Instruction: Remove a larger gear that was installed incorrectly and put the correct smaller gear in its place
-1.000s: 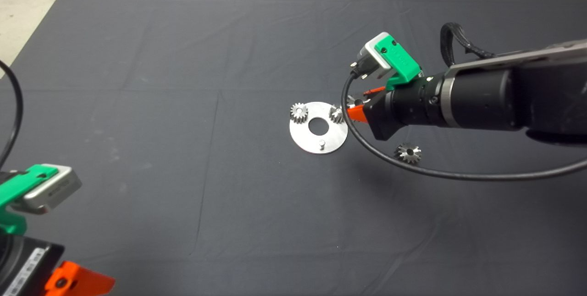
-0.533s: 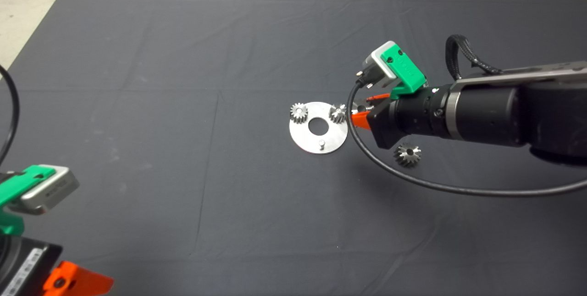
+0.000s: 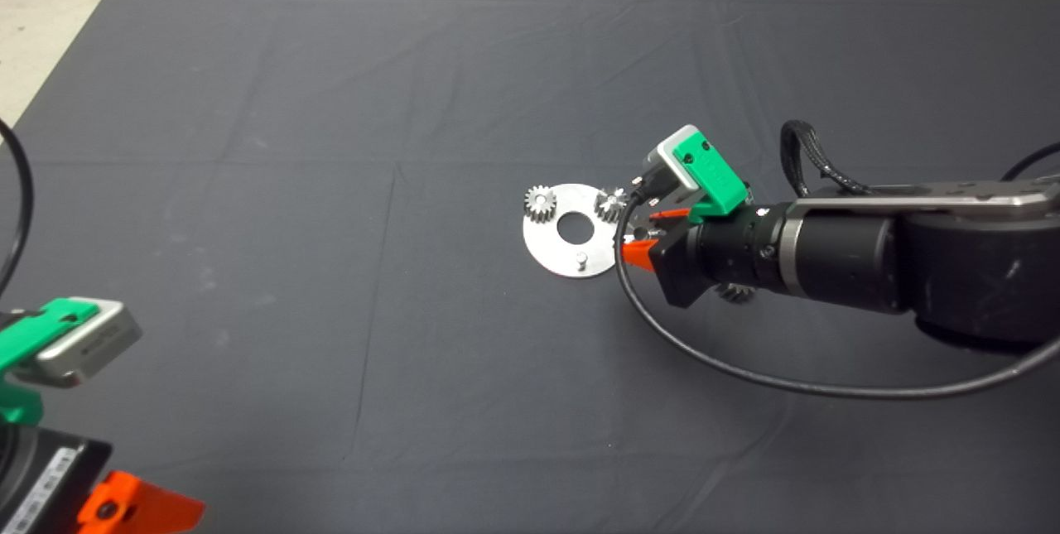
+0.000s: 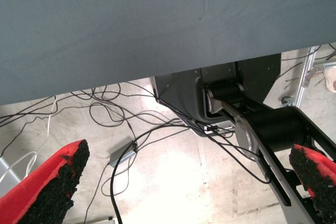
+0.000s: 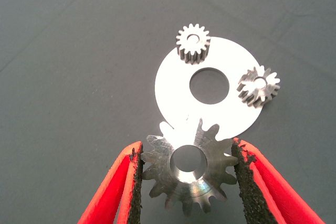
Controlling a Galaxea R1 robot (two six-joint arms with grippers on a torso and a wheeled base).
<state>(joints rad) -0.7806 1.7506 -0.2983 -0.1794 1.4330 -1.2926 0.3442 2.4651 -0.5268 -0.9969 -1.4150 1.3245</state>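
Observation:
My right gripper (image 3: 639,238) is shut on the smaller gear (image 5: 189,170), just off the right edge of the round silver plate (image 3: 553,254). In the right wrist view its fingers (image 5: 134,182) press the gear's teeth from both sides, and the gear overlaps the plate's (image 5: 173,85) near rim. Two small pale gears (image 3: 540,203) (image 3: 610,204) sit on the plate, and a bare pin (image 3: 582,259) stands near its front rim. The larger gear (image 3: 734,294) lies on the mat, mostly hidden under my right wrist. My left gripper (image 3: 141,509) is parked at the lower left, open and empty.
The dark mat (image 3: 331,186) covers the table. A black cable (image 3: 745,372) loops from my right wrist over the mat. The left wrist view shows the floor beyond the mat's edge, with cables and a robot base (image 4: 210,98).
My right arm has moved toward the mat's near side with the smaller gear in its grip, and now covers most of the larger gear. The left arm has not moved.

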